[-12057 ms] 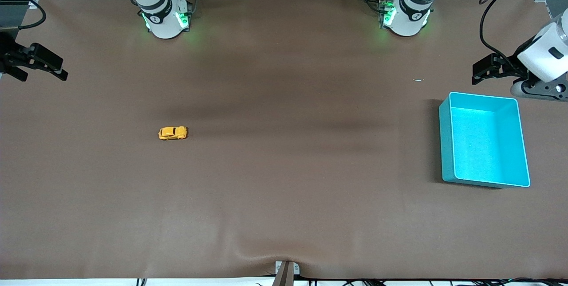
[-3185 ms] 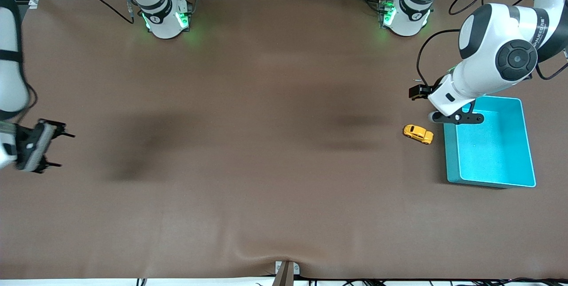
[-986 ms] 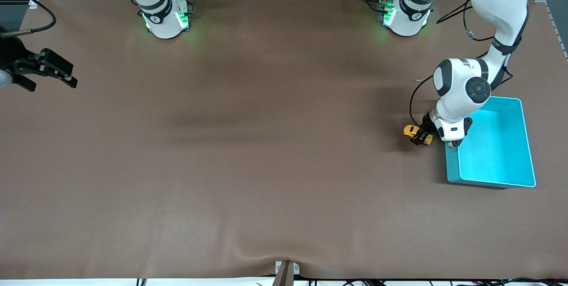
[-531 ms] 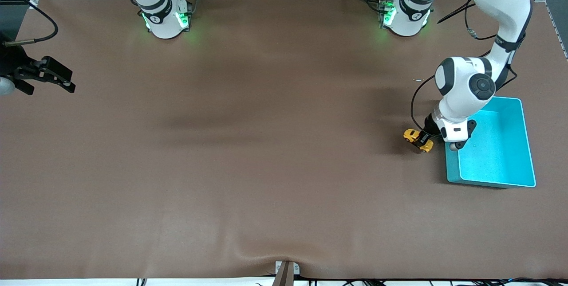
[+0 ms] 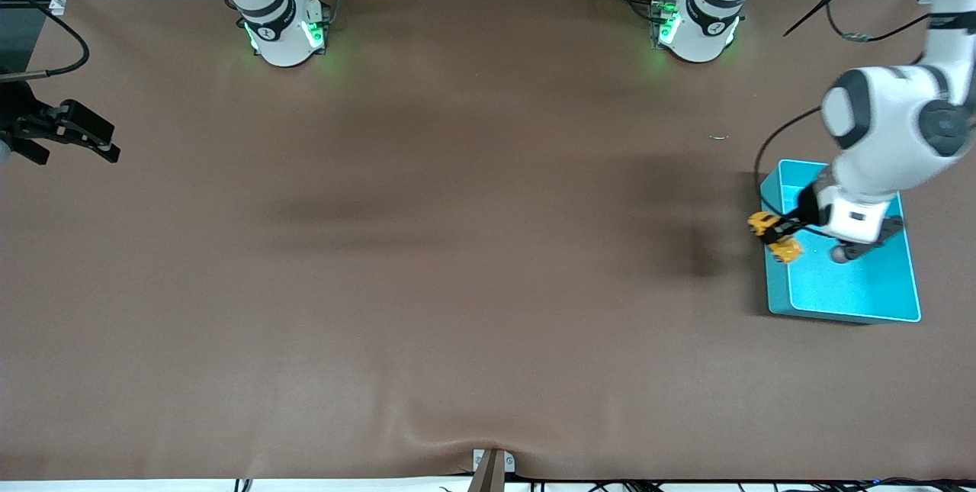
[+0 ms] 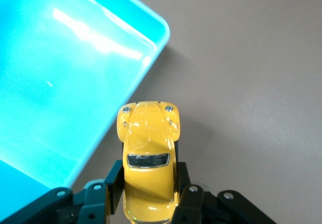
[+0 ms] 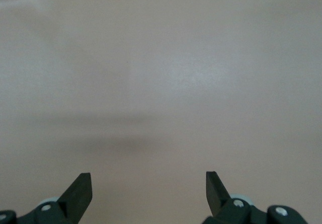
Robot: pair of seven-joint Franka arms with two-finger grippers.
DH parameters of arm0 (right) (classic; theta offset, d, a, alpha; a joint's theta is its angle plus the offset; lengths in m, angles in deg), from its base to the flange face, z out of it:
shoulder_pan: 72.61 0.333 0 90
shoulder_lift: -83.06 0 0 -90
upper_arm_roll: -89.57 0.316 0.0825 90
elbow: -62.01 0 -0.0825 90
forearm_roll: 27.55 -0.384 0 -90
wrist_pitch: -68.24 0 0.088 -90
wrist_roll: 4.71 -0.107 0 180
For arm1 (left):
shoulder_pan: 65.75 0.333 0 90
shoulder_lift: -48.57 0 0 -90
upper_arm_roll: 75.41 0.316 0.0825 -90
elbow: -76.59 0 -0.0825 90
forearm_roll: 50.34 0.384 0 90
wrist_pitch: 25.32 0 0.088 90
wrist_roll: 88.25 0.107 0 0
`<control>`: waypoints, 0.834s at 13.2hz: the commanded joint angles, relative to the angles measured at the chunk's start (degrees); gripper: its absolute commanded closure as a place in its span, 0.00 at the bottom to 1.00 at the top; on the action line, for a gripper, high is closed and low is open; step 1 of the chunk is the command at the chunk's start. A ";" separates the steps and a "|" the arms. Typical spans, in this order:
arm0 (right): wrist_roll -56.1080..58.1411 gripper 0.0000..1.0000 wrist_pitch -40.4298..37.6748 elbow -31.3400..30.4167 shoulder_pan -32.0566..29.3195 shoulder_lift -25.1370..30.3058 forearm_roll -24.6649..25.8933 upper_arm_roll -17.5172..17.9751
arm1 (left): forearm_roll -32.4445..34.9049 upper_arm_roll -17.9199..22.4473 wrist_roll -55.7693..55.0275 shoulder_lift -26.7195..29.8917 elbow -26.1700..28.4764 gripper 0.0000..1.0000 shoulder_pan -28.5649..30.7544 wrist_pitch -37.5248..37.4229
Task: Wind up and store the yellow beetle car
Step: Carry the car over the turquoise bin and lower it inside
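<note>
we find the left gripper (image 5: 776, 236) clamped on the car (image 5: 773, 235), raised over the bin (image 5: 907, 278) wall nearest the right arm. right gripper (image 5: 72, 135) waits at its table end, fingers apart.

Yellow beetle car (image 5: 773, 236) is off the worktop now, lifted in the left gripper (image 5: 776, 233), jaws clamped on its sides. It has moved from beside the turquoise bin (image 5: 907, 301) to over the bin's rim, right of frame. Right gripper (image 5: 72, 133) drifted slightly at the left edge.
</note>
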 commanded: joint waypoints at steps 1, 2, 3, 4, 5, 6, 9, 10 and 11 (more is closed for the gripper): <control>-1.19 0.00 1.13 -1.17 1.17 1.27 -0.33 -1.18 | 0.15 -0.27 13.54 -1.89 -3.90 1.00 5.22 -4.19; -1.20 0.00 1.13 -1.08 1.25 1.19 -0.33 -1.18 | 0.15 -0.27 18.99 -2.77 -3.99 1.00 7.68 -4.19; -1.28 0.00 1.13 -1.08 1.25 1.19 -0.33 -1.10 | 0.24 -0.18 24.53 -3.74 -4.34 1.00 9.44 -4.19; -1.28 0.00 1.13 -1.08 1.08 1.10 -0.60 -1.10 | 0.76 -0.09 29.54 -5.75 -6.17 1.00 10.94 -4.19; -1.28 0.00 1.13 -1.17 0.90 1.01 -1.03 -1.01 | 2.16 -0.09 34.38 -8.03 -8.36 1.00 12.61 -4.19; -1.28 0.00 1.13 -1.17 0.90 1.01 -1.21 -1.01 | 3.39 -0.09 38.69 -10.40 -10.56 1.00 13.32 -4.19; -1.28 0.00 1.40 -1.17 0.90 0.75 -1.30 -1.01 | 8.13 -0.09 45.66 -16.47 -14.27 1.00 13.41 -3.75; -1.28 0.00 1.57 -1.17 0.90 0.75 -1.30 -1.01 | 10.15 -0.09 45.85 -17.62 -14.36 1.00 13.33 -3.31; -1.28 0.00 1.66 -1.17 0.99 0.75 -1.30 -1.01 | 10.86 -0.09 45.85 -18.42 -14.10 1.00 13.50 -3.22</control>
